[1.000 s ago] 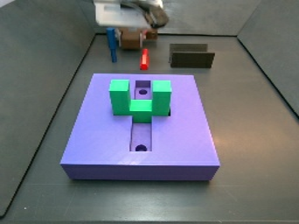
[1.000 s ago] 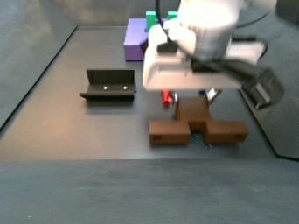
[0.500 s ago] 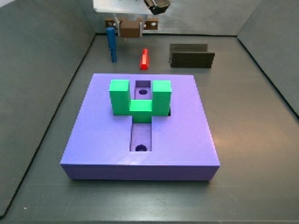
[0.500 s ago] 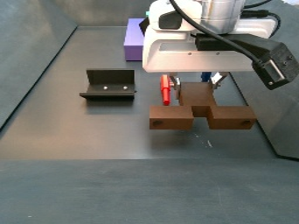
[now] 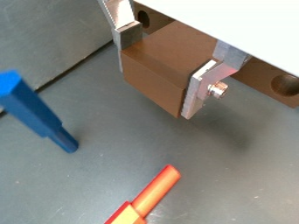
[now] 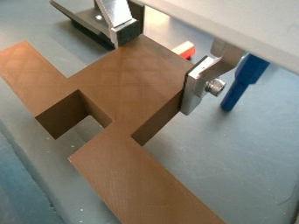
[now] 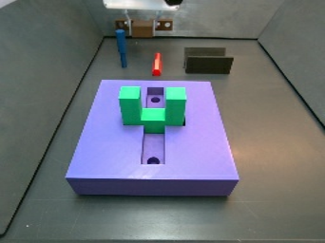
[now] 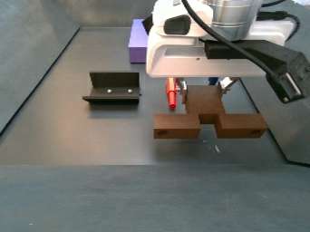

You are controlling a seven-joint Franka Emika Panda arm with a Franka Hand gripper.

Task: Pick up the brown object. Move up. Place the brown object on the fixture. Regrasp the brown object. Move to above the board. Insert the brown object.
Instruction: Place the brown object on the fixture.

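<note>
Brown object [image 8: 206,119] hangs clear above the surface [image 8: 85,145], pinched by its stem between the gripper [image 6: 158,59] fingers [image 6: 201,80]. Red peg [image 8: 172,91] and blue peg [image 5: 35,111] sit close below, fixture [image 8: 111,87] off to the side. Honestly, that wide crossbar could twist in the grip and land crooked on the fixture.

The dark grey floor [image 7: 273,142] is carrying the purple board [image 7: 152,142] out front in a side view, with the fixture [image 7: 208,62], a red peg [image 7: 156,64] and a blue peg [image 7: 122,47] sitting behind it. The gripper [image 8: 204,91] is hanging above the floor, holding the brown object [image 8: 206,118] clear of it.
</note>
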